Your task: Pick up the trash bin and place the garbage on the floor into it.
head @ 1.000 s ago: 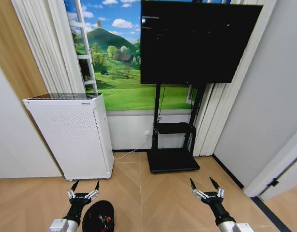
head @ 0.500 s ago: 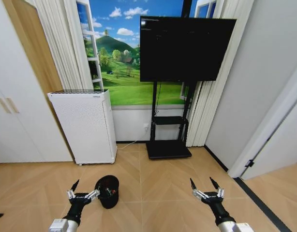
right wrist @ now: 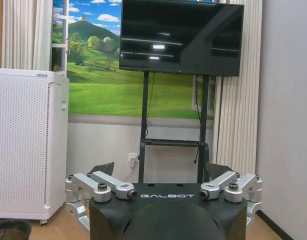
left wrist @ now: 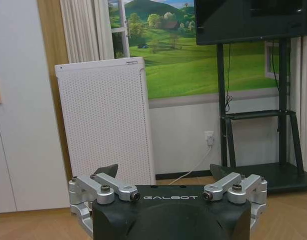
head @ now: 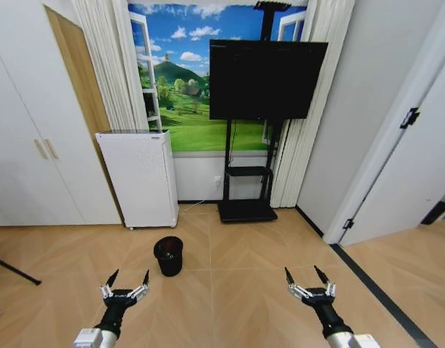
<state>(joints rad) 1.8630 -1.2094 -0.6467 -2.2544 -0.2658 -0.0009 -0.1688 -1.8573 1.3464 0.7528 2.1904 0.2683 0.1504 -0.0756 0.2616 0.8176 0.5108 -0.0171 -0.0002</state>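
Observation:
The trash bin (head: pixel 169 255), a small round black mesh basket, stands upright on the wood floor in the head view, ahead of my left gripper (head: pixel 128 277) and a little to its right, well apart from it. Its rim (right wrist: pixel 11 230) also peeks into a corner of the right wrist view. My left gripper (left wrist: pixel 163 172) is open and holds nothing. Off to the right, my right gripper (head: pixel 306 274) (right wrist: pixel 161 169) is open and empty too. Both hover well above the floor. The garbage is out of view.
A tall white perforated appliance (head: pixel 139 177) stands against the wall behind the bin. A TV (head: pixel 266 69) on a black stand (head: pixel 244 210) is to its right. White cupboard doors (head: pixel 34 145) line the left, a door (head: pixel 411 167) the right. A black tripod leg (head: pixel 12 270) crosses the floor at far left.
The whole view has pulled back from the wall, so the camera moved; the bin and appliance now look farther off. Both grippers keep the same open pose.

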